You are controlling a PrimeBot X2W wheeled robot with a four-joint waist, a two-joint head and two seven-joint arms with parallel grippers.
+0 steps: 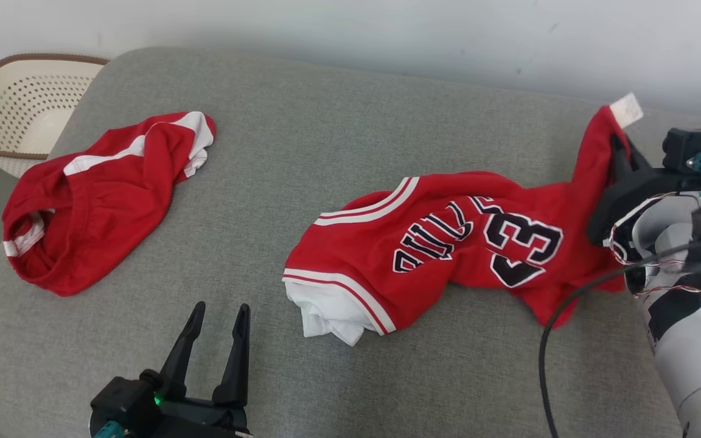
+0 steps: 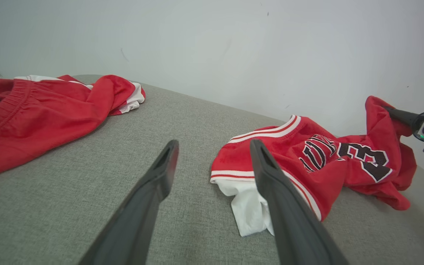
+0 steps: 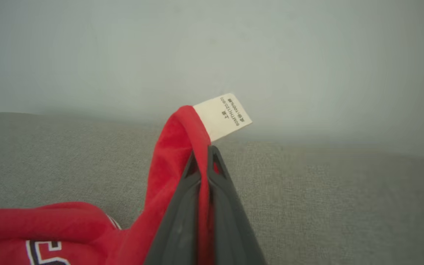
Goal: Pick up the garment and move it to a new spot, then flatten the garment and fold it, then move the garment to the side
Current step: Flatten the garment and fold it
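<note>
The cream basket (image 1: 16, 103) at 10 o'clock is cut off by the head view's edge. There the right tool's (image 3: 210, 151) fingertips are buried in red cloth. The jersey's (image 1: 448, 243) lettering is creased and hard to read, though the number 23 shows.

The right tool is clamped tight on the jersey's edge just below a white care label (image 1: 626, 109), holding that corner up off the grey cushion (image 1: 326, 121) at 2 o'clock. The left tool (image 1: 221, 307) stands spread wide and empty at 7 o'clock, apart from the jersey.

The red basketball jersey lies crumpled from the centre toward 3 o'clock. It has white-and-red trim, and white fabric pokes out at its near end. Red shorts (image 1: 101, 194) lie at 9 o'clock, well apart.
</note>
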